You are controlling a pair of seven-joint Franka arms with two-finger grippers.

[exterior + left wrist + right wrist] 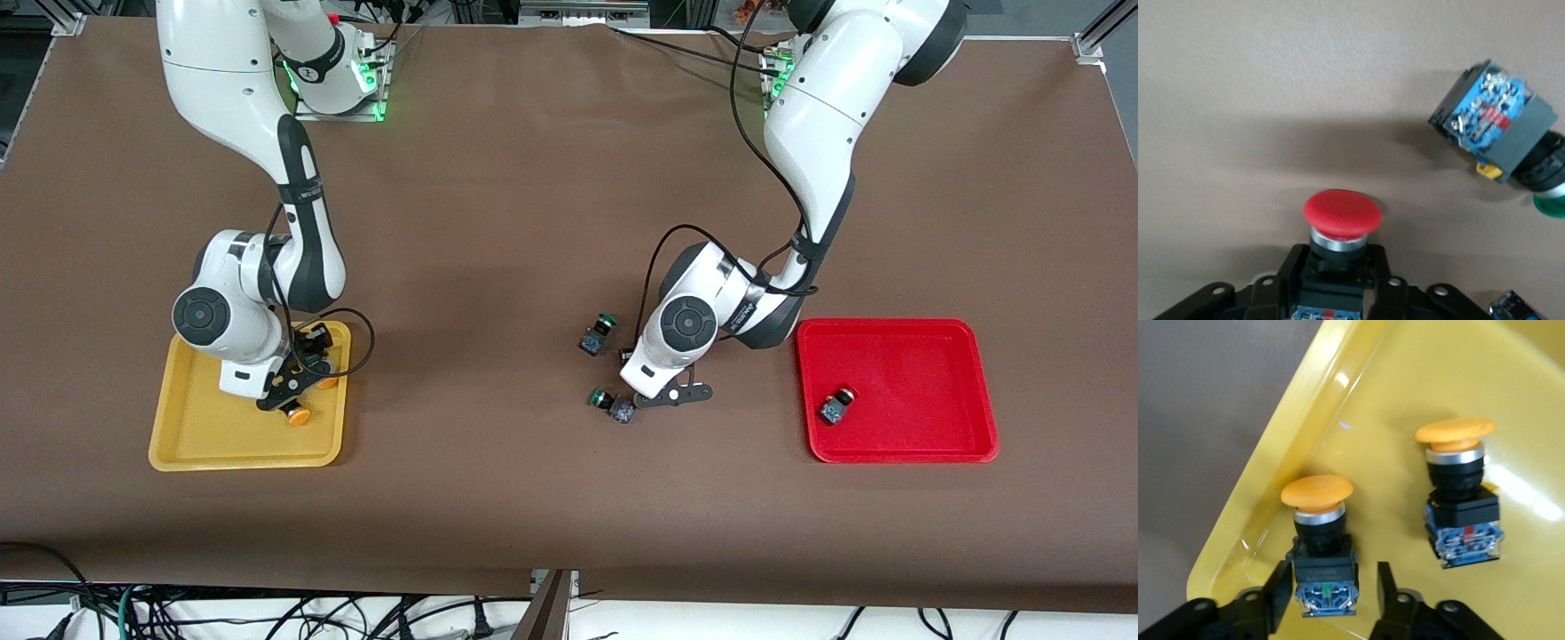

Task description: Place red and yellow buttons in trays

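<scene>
Brown worktop [533, 178]. Yellow tray [191, 444], toward the right arm's end: two yellow buttons, one [1319, 540] between the parted fingers of the right gripper [1328, 590], not clamped; the other [1458, 493] beside it. Red tray [942, 444], toward the left arm's end: one red button [836, 407]. Left gripper [1338, 280], low over mid-worktop, closing on a second red button [1341, 217]. Two green-capped switches [597, 332] [612, 404] nearby.
</scene>
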